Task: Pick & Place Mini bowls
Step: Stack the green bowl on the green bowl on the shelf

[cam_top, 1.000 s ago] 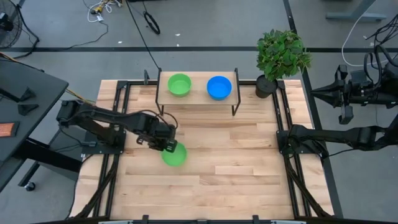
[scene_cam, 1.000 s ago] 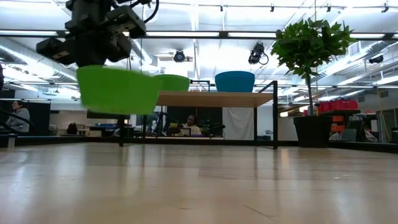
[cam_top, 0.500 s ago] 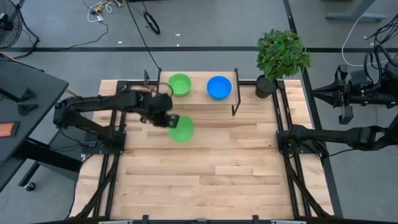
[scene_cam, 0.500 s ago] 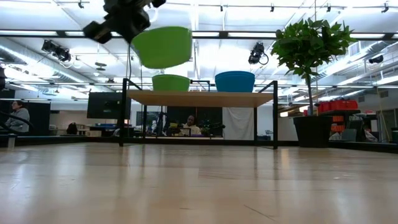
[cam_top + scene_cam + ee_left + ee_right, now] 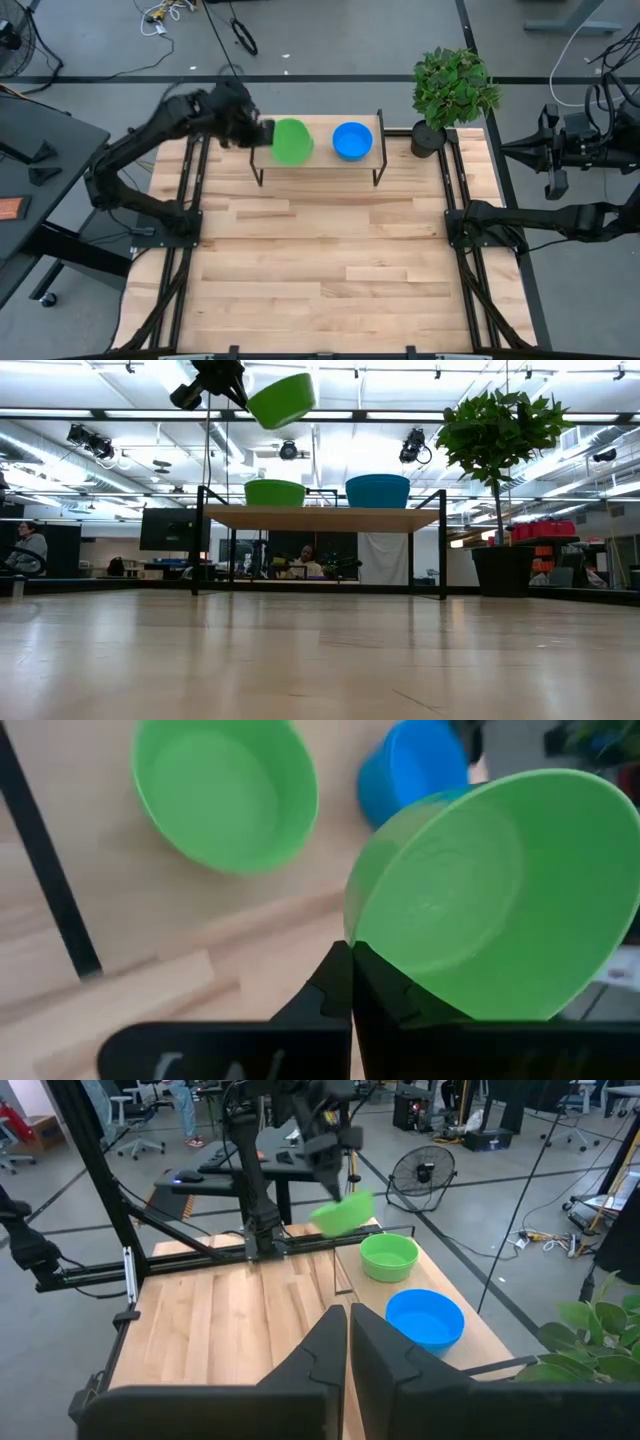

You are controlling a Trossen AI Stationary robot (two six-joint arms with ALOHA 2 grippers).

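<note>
Left hand [image 5: 262, 133]: raised high over the left end of the small shelf, its fingers pinching the rim of a green mini bowl; in the left wrist view the two dark fingers [image 5: 345, 985] meet on the bowl's edge.
Held green bowl [image 5: 293, 141]: in the air, tilted on its side, well above the shelf top; in the low view it [image 5: 282, 399] hangs up near the ceiling lights, apart from everything under it.
Green bowl on the shelf [image 5: 274, 492]: upright on the left half of the shelf top; from above it is mostly covered by the held bowl, so its exact spot there is hard to tell.
Blue bowl [image 5: 352, 140]: upright on the right half of the shelf, beside the green one and not touching it.
Shelf [image 5: 330, 162]: a low wooden board on black legs, standing at the far edge of the desk [image 5: 330, 260].
Right hand [image 5: 348, 1342]: parked off the right side of the desk, fingers pressed together, holding nothing.
Potted plant [image 5: 455, 88]: at the far right corner of the desk, just beside the shelf's right end.
Room behind: a person [image 5: 28, 548] sits at the far left in the low view.
</note>
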